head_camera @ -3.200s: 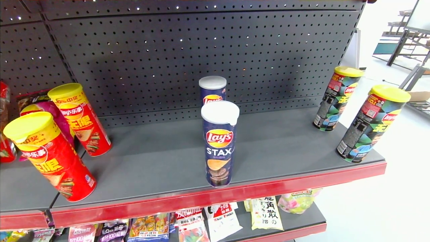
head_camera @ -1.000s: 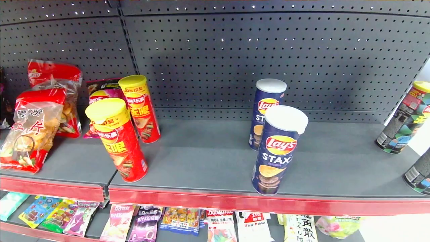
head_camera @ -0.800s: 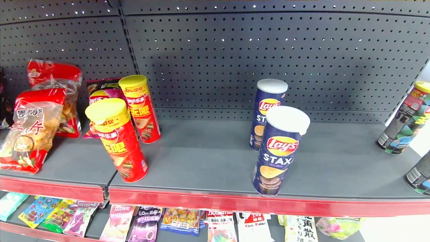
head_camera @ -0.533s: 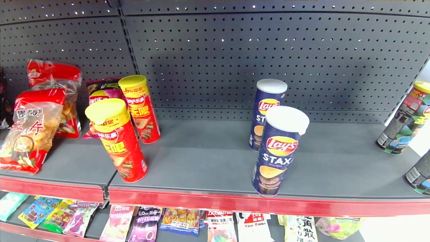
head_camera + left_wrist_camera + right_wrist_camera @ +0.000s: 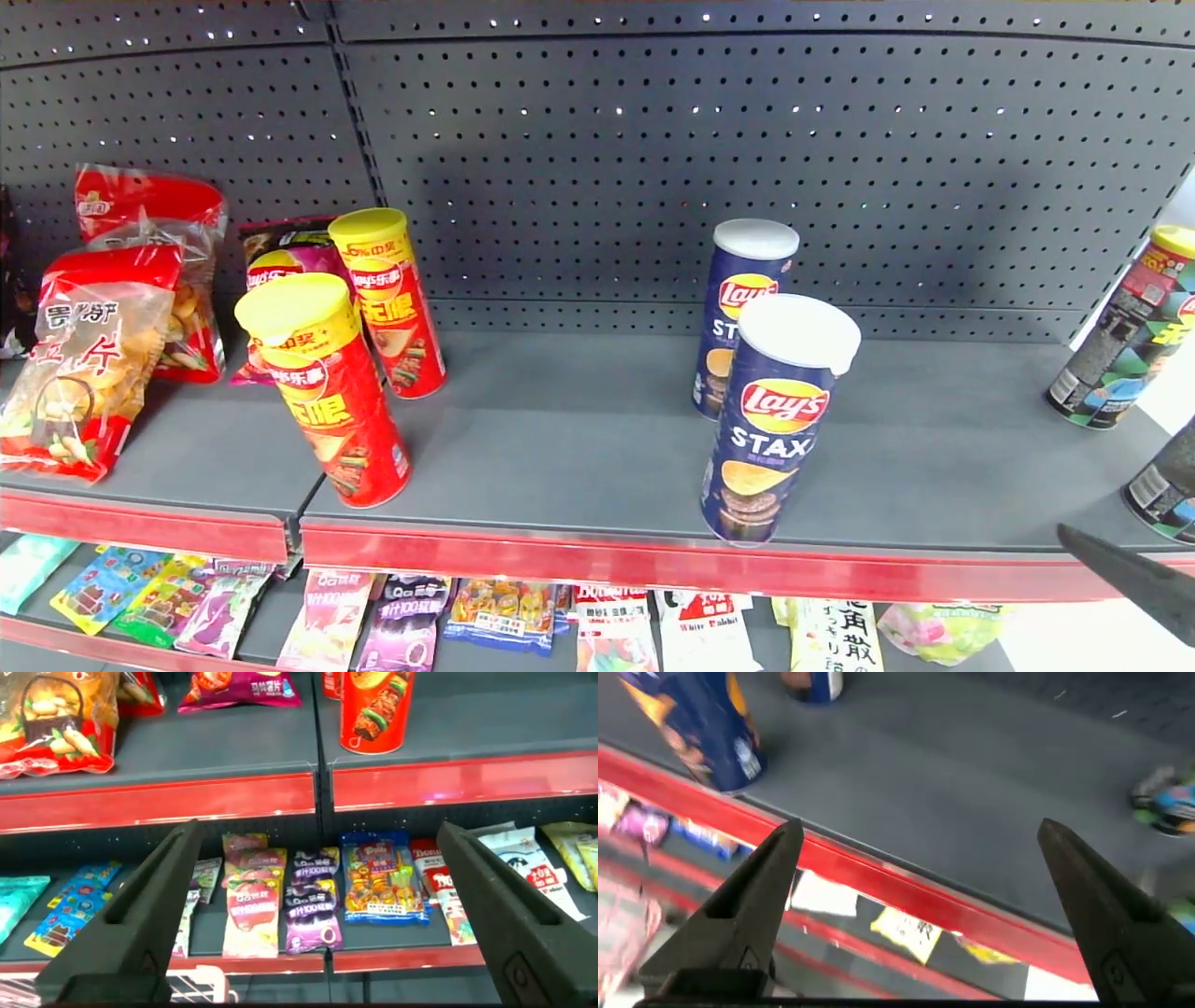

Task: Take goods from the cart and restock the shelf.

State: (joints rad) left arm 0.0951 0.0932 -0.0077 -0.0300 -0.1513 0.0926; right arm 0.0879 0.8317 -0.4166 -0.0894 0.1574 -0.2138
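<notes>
The grey shelf [image 5: 579,448] with a red front lip holds two blue chip cans [image 5: 780,415] in the middle, one behind the other. Two red cans [image 5: 322,387] stand to the left and two black-and-green cans [image 5: 1125,331] at the right end. My right gripper [image 5: 922,826] is open and holds nothing, just in front of the shelf lip to the right of the front blue can [image 5: 701,723]. One of its fingers [image 5: 1134,583] pokes into the head view's lower right corner. My left gripper [image 5: 320,831] is open and bare, low down, facing the shelf below.
Snack bags [image 5: 84,345] lean at the shelf's left end, beside the red cans. The lower shelf carries a row of flat snack packets [image 5: 308,901]. A wide bare stretch of shelf lies between the red and blue cans, and another between the blue and black-and-green cans.
The head camera has swung left since 3.2 s ago and has held still for the last second. A right gripper finger has come into the lower right corner. No can has moved.
</notes>
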